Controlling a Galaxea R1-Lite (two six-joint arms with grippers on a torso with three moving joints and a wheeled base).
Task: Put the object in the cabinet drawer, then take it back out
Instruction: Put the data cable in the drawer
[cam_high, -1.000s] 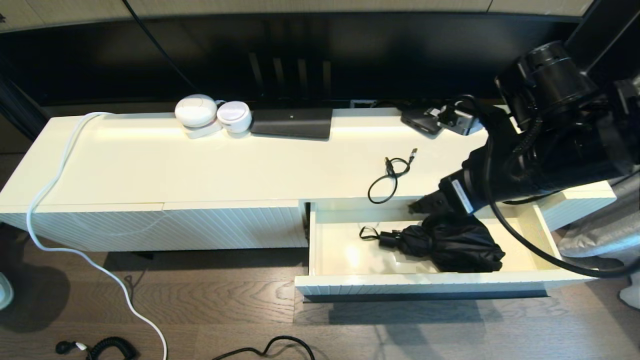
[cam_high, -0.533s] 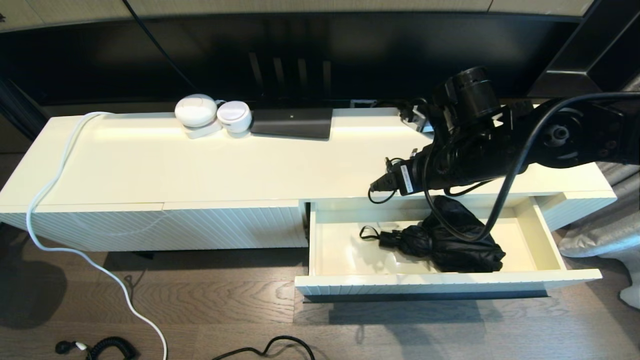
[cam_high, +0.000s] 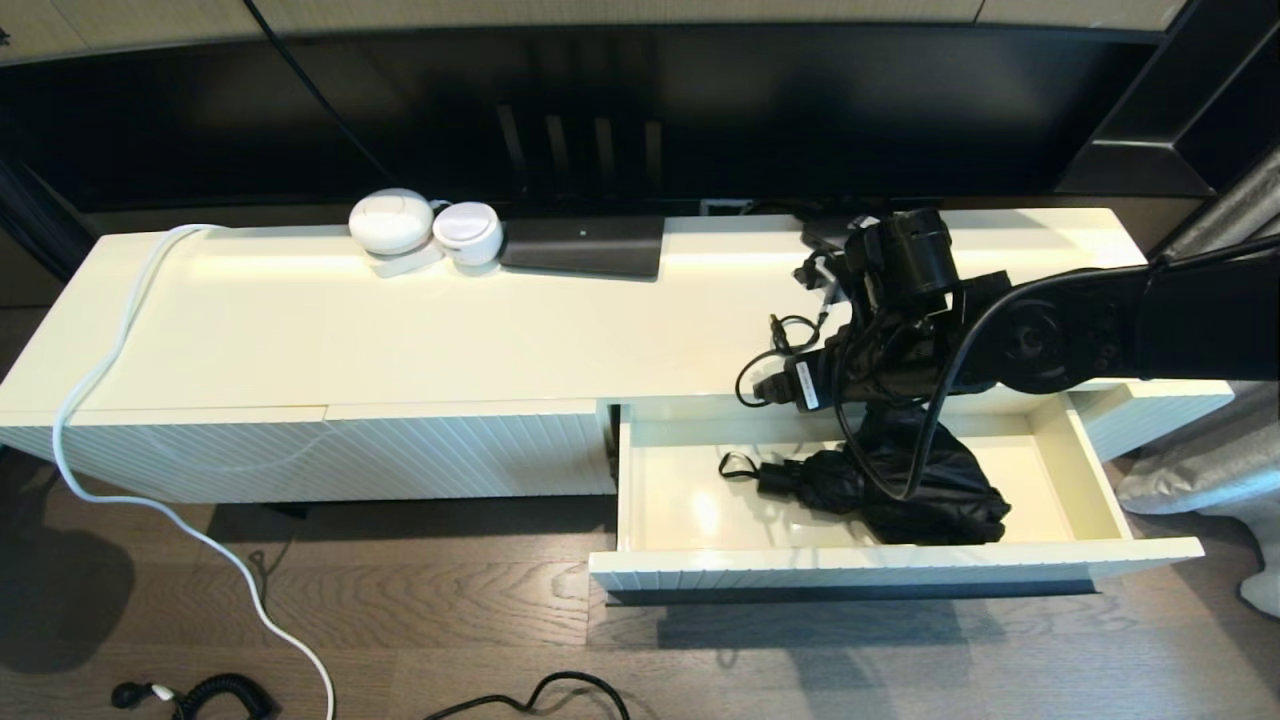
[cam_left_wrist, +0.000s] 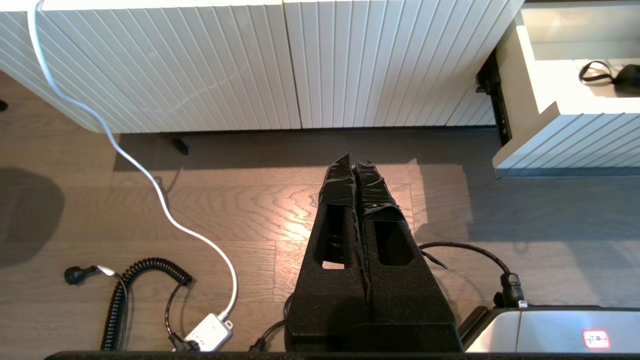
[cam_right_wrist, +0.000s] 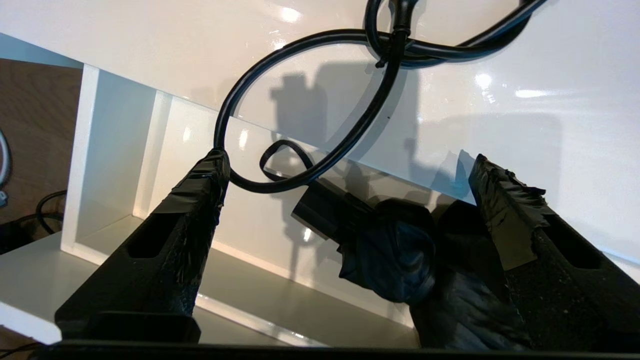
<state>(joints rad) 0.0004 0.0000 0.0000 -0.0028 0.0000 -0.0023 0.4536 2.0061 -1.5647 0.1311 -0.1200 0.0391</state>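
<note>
The cabinet drawer (cam_high: 860, 575) stands pulled out at the right, its cream inside showing and a dark strip under the ribbed front. A black folded umbrella (cam_high: 930, 490) lies in it, strap end to the left. My right gripper (cam_high: 768, 386) hangs open just above the cabinet top's front edge, over the drawer's back, holding nothing. In the right wrist view the umbrella (cam_right_wrist: 395, 255) sits below and between the spread fingers of the right gripper (cam_right_wrist: 347, 162). My left gripper (cam_left_wrist: 354, 162) is shut and empty over the wooden floor, left of the drawer (cam_left_wrist: 565, 145).
A black looped cable (cam_high: 790, 345) lies on the cabinet top by the right gripper, one fingertip touching its loop (cam_right_wrist: 300, 41). Two white round devices (cam_high: 392, 222) and a black flat box (cam_high: 583, 245) sit at the back. A white cord (cam_high: 120, 340) runs over the cabinet's left end.
My right arm has swung from the right to the left and come lower, so the gripper is now at the cabinet top's edge. The umbrella has stayed in the drawer.
</note>
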